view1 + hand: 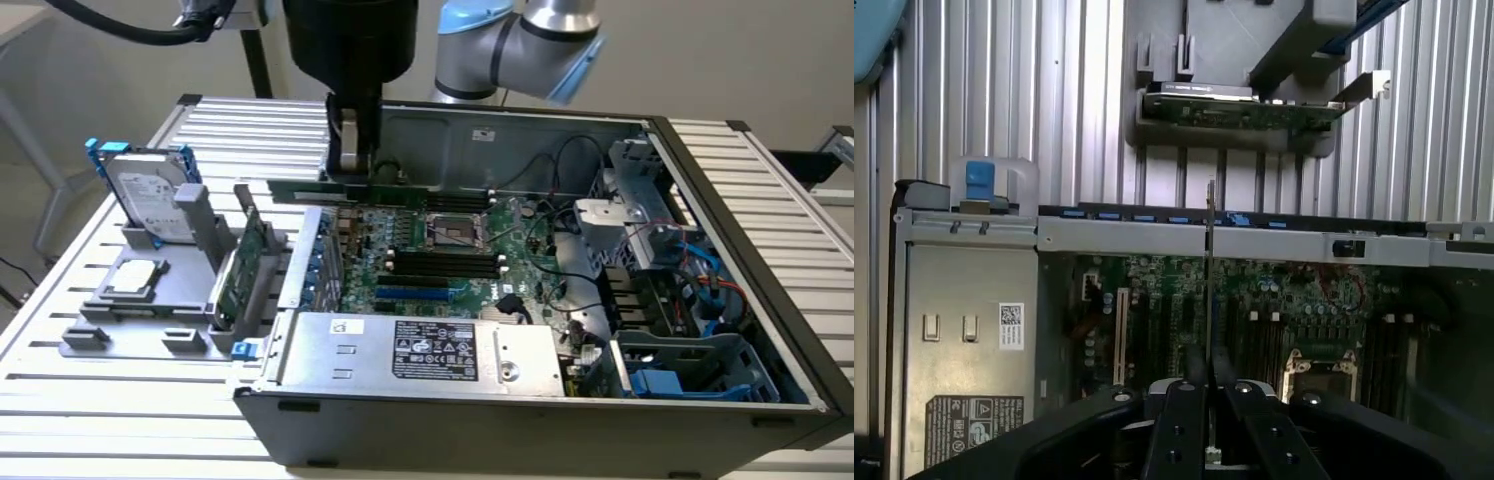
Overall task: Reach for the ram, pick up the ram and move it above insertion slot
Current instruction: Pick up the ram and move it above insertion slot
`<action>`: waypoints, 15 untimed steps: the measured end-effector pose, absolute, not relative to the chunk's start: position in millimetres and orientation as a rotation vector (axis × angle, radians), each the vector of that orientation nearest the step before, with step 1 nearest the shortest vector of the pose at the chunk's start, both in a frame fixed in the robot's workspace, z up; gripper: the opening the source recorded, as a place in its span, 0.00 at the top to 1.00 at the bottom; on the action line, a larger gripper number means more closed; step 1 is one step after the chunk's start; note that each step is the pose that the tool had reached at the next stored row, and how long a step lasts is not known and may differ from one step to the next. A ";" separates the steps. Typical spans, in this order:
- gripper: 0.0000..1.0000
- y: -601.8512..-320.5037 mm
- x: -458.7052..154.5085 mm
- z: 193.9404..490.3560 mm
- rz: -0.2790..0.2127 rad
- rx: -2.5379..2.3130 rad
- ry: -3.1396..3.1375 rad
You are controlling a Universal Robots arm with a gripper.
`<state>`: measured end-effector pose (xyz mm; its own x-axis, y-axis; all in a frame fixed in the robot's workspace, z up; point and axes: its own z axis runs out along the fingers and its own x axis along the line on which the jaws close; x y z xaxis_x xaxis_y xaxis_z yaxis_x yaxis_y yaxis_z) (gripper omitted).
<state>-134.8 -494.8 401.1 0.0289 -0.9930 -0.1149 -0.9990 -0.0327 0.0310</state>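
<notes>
the gripper (350,172) pinches the ram (350,193) between its jaws, holding it level above the motherboard (441,250), over the rear of the open computer case (534,400)

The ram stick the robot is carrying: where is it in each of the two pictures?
Exterior view: the ram hangs level in the gripper, above the far edge of the motherboard in the open computer case.
Wrist view: the ram shows edge-on as a thin line running out from between the gripper's fingers, over the motherboard.
Shared landmark: the silver power supply with its label.
</notes>
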 end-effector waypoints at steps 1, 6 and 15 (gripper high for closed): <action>0.87 -494.2 -130.0 400.9 0.162 -2.211 2.143; 0.87 -486.9 -112.4 399.0 0.162 -2.210 2.143; 0.87 -459.1 -100.2 393.7 0.160 -2.209 2.142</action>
